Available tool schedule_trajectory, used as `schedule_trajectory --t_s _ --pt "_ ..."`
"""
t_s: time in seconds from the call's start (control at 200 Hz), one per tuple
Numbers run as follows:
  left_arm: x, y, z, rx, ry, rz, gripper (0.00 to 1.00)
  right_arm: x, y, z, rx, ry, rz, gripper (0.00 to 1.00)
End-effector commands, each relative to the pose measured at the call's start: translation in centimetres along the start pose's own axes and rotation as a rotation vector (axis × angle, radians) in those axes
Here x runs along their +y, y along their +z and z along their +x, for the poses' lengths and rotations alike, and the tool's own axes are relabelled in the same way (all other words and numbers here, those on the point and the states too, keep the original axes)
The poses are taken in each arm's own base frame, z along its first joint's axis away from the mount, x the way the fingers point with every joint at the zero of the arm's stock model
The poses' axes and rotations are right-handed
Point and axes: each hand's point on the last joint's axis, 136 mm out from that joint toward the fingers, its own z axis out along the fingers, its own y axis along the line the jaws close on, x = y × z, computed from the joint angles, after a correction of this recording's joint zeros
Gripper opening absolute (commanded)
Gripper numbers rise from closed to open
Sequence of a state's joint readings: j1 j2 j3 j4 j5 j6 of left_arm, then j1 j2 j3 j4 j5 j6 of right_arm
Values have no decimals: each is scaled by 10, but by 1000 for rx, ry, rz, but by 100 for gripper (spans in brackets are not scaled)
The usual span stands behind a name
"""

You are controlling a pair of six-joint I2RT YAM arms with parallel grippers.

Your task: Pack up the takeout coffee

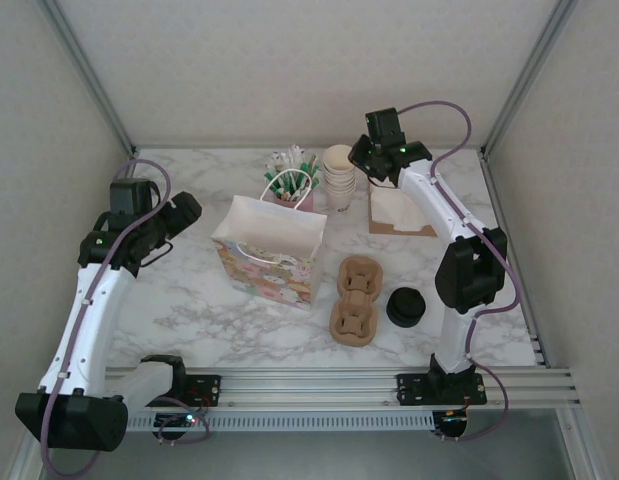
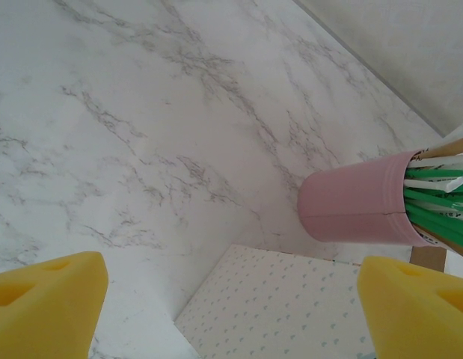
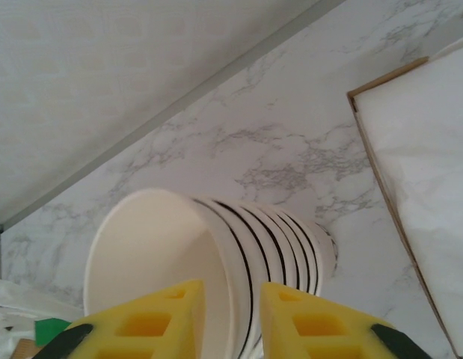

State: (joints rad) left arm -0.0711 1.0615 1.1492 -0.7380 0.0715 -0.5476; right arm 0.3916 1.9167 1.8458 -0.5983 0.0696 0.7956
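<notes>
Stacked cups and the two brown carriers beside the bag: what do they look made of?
Stacked cups: likely paper, matte cream, with thin rims nesting and dark lines between them. Brown carriers: probably moulded pulp fibre, dull tan, with rounded pressed wells. Neither shows gloss, so a coating cannot be told.

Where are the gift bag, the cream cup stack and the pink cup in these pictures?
gift bag (image 1: 272, 270): top external view, on its patterned front face.
cream cup stack (image 3: 152, 254): right wrist view, inside the top cup's mouth.
pink cup (image 2: 354, 207): left wrist view, on its side wall.
</notes>
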Motion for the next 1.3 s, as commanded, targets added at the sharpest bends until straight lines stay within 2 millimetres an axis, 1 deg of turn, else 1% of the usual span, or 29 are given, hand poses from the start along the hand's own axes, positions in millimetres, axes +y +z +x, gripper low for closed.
schedule_trajectory --t_s 0.0,0.205,0.41,0.671,0.916,0.976,1.006,1.071,1.106,1.296 --pt "2 -1 3 5 -7 -18 87 2 -15 -4 -18 -26 17 26" --pt "3 -2 3 3 -8 -20 87 5 -7 -2 -3 -29 5 26" --pt "4 -3 2 -1 -7 -26 87 6 1 -2 7 -28 11 24" --pt "6 -4 2 -5 -5 -35 87 1 5 -1 11 -35 43 24" --pt "6 -4 2 -5 -6 -38 87 4 10 1 26 -40 29 23" --pt "7 -4 2 -5 -6 -39 87 3 11 2 27 -40 36 21" --pt "7 -4 2 -5 -6 -41 87 3 11 2 28 -41 38 17" --pt "7 -4 1 -8 -5 -41 87 3 11 3 31 -43 39 15" --pt "7 -4 2 -6 -5 -41 87 3 12 3 33 -44 40 12" --pt "8 -4 1 -10 -5 -49 88 2 14 4 41 -59 52 13"
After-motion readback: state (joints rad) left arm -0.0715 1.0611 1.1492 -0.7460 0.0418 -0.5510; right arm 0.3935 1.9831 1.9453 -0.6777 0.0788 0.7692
